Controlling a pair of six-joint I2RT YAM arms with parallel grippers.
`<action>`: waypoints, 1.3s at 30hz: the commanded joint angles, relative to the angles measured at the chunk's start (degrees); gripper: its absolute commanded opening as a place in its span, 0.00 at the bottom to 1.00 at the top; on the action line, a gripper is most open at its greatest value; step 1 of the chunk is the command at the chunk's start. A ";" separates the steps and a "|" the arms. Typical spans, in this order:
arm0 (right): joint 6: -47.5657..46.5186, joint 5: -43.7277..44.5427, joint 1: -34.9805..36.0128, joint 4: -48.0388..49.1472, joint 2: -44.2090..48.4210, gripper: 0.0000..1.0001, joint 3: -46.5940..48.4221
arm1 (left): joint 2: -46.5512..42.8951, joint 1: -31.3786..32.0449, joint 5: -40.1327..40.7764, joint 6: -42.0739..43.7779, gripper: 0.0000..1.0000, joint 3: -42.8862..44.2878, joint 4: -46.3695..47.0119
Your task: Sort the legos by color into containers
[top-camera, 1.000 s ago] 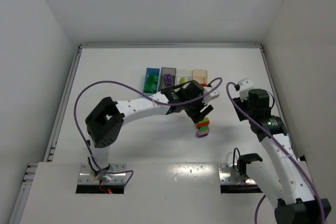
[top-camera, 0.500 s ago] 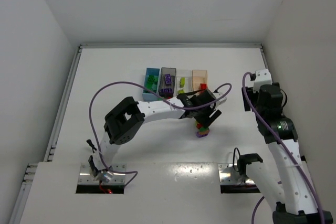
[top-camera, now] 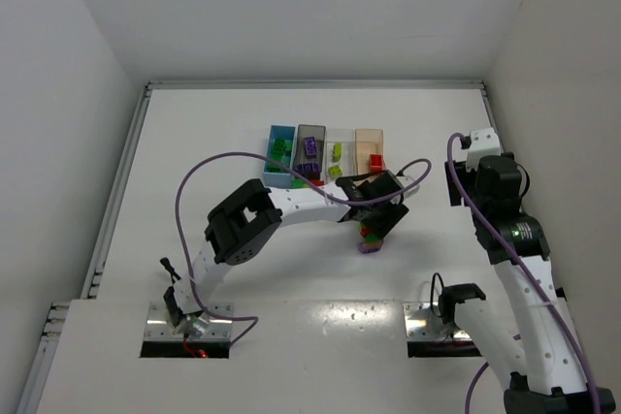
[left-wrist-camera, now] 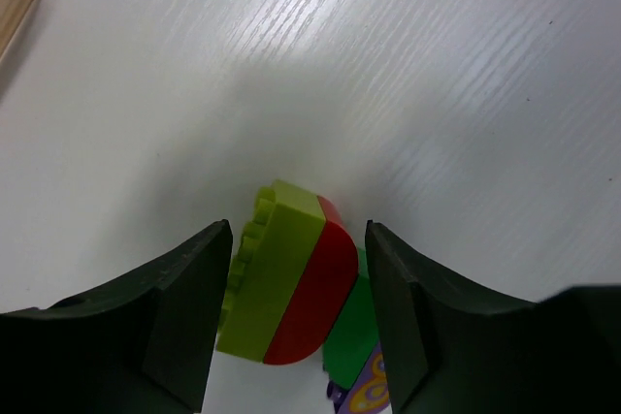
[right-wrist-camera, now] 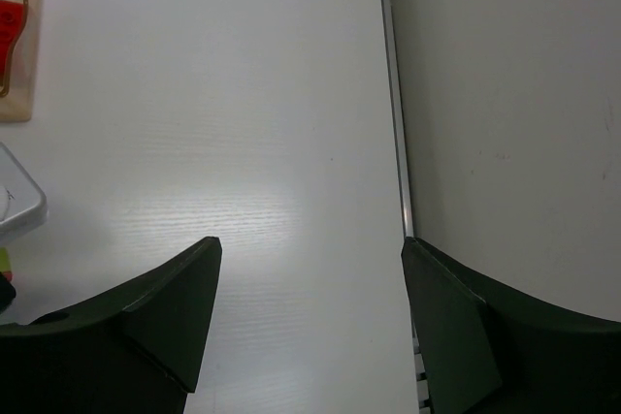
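Observation:
A stack of legos (top-camera: 370,238) lies on the white table in front of the bins: yellow-green (left-wrist-camera: 267,278), red (left-wrist-camera: 315,293), green (left-wrist-camera: 347,327) and purple (left-wrist-camera: 359,397) bricks joined together. My left gripper (left-wrist-camera: 299,239) is down over it, open, one jaw close on each side of the yellow-green and red bricks; I cannot tell whether they touch. From above, the left gripper (top-camera: 374,217) covers most of the stack. The containers stand in a row: blue (top-camera: 273,154), dark grey (top-camera: 310,133), clear (top-camera: 341,135), tan-orange (top-camera: 368,138), each holding legos. My right gripper (right-wrist-camera: 310,244) is open and holds nothing.
The right arm (top-camera: 500,210) stands near the table's right edge rail (right-wrist-camera: 393,94) and the side wall. The tan-orange bin (right-wrist-camera: 15,65) with a red lego (right-wrist-camera: 10,31) shows at the left of the right wrist view. The left arm's purple cable (top-camera: 194,191) loops over the table.
The left gripper has come down over the lego stack and its jaws have narrowed around it. The right arm swung up and right early on, then stayed still.

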State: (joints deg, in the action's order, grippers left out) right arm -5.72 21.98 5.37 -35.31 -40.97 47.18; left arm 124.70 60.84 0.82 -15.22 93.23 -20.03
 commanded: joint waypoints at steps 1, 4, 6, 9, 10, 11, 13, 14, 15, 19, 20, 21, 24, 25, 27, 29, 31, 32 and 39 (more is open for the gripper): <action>0.97 0.08 -0.18 0.24 0.01 0.76 1.60 | 0.36 0.16 1.64 -2.09 0.61 1.43 0.17; 0.97 -0.44 -0.18 0.24 0.01 0.76 1.60 | 0.89 -0.45 1.64 -2.61 0.46 0.91 -0.35; 0.97 -1.14 -0.18 0.24 -0.60 0.76 1.60 | 0.89 -0.46 2.25 -2.62 0.29 0.37 -0.36; 0.97 -1.76 -0.18 -0.37 -1.13 0.76 1.60 | -0.68 -1.68 2.96 -3.67 0.05 -2.34 -0.36; 1.49 -2.63 -0.18 -0.37 -1.65 0.76 1.60 | -1.30 -2.47 2.96 -4.20 0.01 -2.96 -0.36; 1.50 -4.21 -0.18 -0.98 -1.66 0.76 2.21 | -2.96 -3.00 3.66 -4.20 0.00 -4.88 -0.36; 2.37 -6.41 -0.18 -1.60 -2.27 0.76 2.83 | -5.51 -3.79 5.41 -4.90 0.00 -6.99 0.26; 3.33 -9.64 -0.18 -1.60 -2.97 0.76 2.83 | -7.00 -4.49 6.29 -6.30 0.00 -8.23 0.95; 3.86 -11.85 -0.18 -2.47 -3.84 0.76 3.35 | -10.24 -4.50 8.13 -6.31 0.00 -9.46 1.66; 7.54 -25.88 -0.18 -3.19 -5.34 0.76 3.97 | -18.06 -6.52 12.54 -10.60 0.00 -14.82 1.66; 8.08 -29.06 -0.18 -3.19 -5.35 0.76 3.97 | -19.57 -6.52 12.54 -11.14 0.00 -15.53 1.66; 8.09 -31.88 -0.18 -2.58 -6.04 0.76 3.97 | -20.98 -7.22 14.11 -12.01 0.00 -16.06 1.66; 10.89 -42.52 0.43 -0.91 -7.80 0.76 3.97 | -24.77 -7.23 17.80 -14.92 0.00 -16.68 0.61; 11.68 -46.98 0.43 -0.90 -8.59 0.76 3.97 | -25.47 -7.75 18.77 -15.88 0.00 -16.68 -0.26; 13.53 -51.40 0.43 0.68 -11.48 0.76 3.97 | -26.70 -8.54 18.78 -18.25 0.00 -16.68 -0.88; 17.13 -57.99 0.43 3.83 -13.16 0.76 3.45 | -27.50 -10.03 18.78 -19.58 0.00 -16.68 -1.59; 20.20 -63.44 0.43 7.34 -15.00 0.76 1.61 | -28.03 -11.70 19.39 -20.98 0.00 -16.68 -2.12; 21.96 -64.59 0.96 10.93 -15.71 0.76 0.73 | -28.03 -12.23 19.40 -20.99 0.00 -16.68 -2.12; 34.08 -69.08 4.21 21.22 -24.14 0.76 0.11 | -29.26 -15.48 19.40 -22.57 0.00 -16.16 -2.64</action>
State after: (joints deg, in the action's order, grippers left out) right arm 20.99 -41.23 8.05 -22.79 -62.33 47.46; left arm 98.06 46.11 19.35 -35.73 76.09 -22.81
